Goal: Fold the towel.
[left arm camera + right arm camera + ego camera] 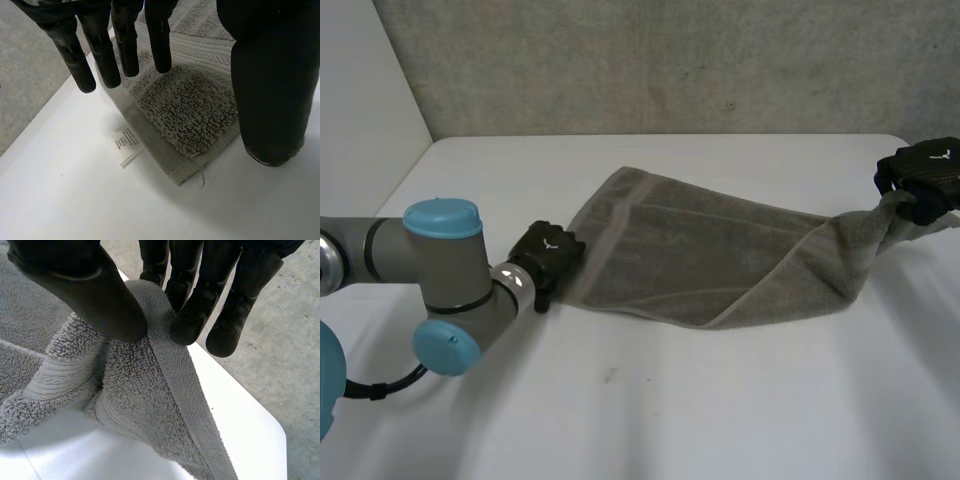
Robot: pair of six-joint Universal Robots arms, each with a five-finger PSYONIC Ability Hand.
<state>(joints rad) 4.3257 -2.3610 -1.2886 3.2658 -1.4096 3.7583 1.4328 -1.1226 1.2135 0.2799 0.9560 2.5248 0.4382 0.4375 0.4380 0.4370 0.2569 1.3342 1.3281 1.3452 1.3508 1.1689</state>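
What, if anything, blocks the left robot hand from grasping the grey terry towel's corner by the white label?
Probably nothing, so yes: the left robot hand hangs open above that corner of the grey terry towel, and the white label lies beside it on the white table.

The right robot hand (165, 285) pinches a bunched towel (140, 390) edge between thumb and fingers (192, 322), above the white table (240, 430).

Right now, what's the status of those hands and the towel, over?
Left hand open over corner of grey towel. Right hand pinching opposite end, lifted. Nothing blocking.
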